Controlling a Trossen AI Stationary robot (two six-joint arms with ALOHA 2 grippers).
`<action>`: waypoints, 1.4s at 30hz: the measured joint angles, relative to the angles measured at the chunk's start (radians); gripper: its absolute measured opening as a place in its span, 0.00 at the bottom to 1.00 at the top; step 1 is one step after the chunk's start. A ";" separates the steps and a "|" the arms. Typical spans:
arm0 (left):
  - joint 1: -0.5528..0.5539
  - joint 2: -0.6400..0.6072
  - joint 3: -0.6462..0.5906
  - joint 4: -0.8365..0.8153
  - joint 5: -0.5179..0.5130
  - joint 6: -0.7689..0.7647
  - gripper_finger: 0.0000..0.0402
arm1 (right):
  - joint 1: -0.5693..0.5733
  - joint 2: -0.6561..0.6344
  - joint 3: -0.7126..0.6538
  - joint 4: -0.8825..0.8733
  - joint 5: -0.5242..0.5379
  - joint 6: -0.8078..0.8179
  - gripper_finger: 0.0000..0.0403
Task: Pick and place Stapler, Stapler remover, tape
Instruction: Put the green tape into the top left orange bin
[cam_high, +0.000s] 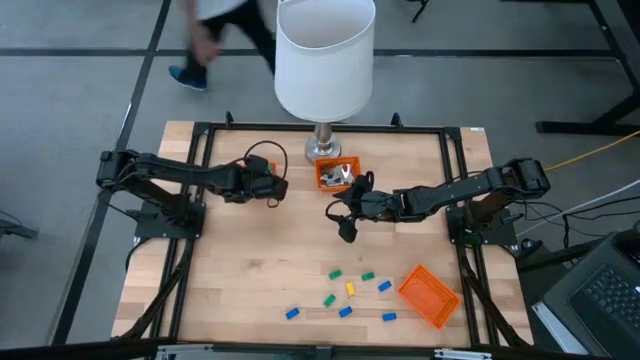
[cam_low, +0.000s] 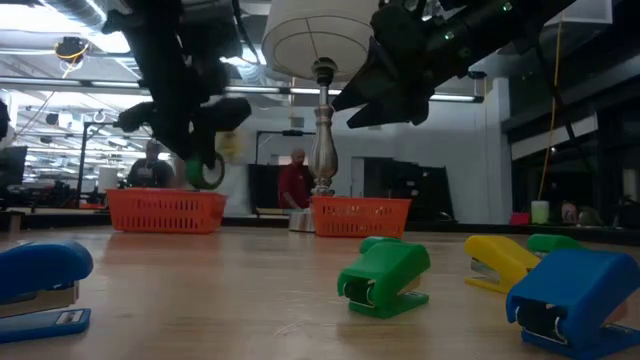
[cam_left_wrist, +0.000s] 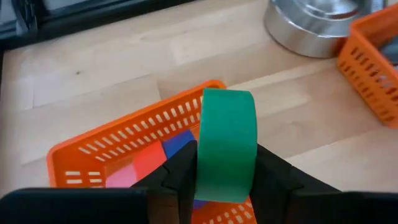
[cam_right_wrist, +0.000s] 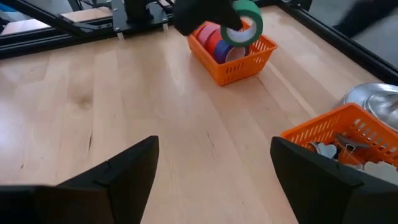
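My left gripper (cam_left_wrist: 227, 167) is shut on a green tape roll (cam_left_wrist: 227, 140) and hangs just over a small orange basket (cam_left_wrist: 124, 146) at the table's far left. That basket holds pink, red and blue rolls (cam_right_wrist: 214, 40). From the low view the green roll (cam_low: 205, 172) is above the basket's rim (cam_low: 165, 200). My right gripper (cam_right_wrist: 214, 155) is open and empty over bare wood near the table's middle (cam_high: 348, 222). Blue, green and yellow staplers (cam_high: 345, 290) lie at the near side. Silvery pieces sit in a second basket (cam_high: 338, 174). My left gripper pinches the green tape roll between its two fingers (cam_left_wrist: 180, 171), one on each flat side of the roll (cam_left_wrist: 205, 168). The fingers slant down from above. The roll stands on edge, its curved band facing the wrist camera, lifted clear above the basket's inside.
A white lamp with a metal base (cam_high: 322, 150) stands at the far edge beside the basket of silvery pieces. A third orange basket (cam_high: 430, 295) lies tilted at the near right. A black frame (cam_high: 200, 130) rims the table. A person (cam_high: 200, 40) walks past beyond the far edge.
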 joint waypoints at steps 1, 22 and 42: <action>0.007 0.015 0.000 0.010 0.001 -0.001 0.28 | 0.000 0.000 0.000 0.000 0.000 0.000 0.78; 0.003 0.043 0.001 0.007 -0.015 0.018 0.28 | 0.000 0.000 0.000 -0.007 -0.001 0.004 0.78; -0.063 0.024 -0.025 0.069 -0.096 -0.128 0.28 | 0.000 0.000 0.000 -0.014 -0.001 0.051 0.78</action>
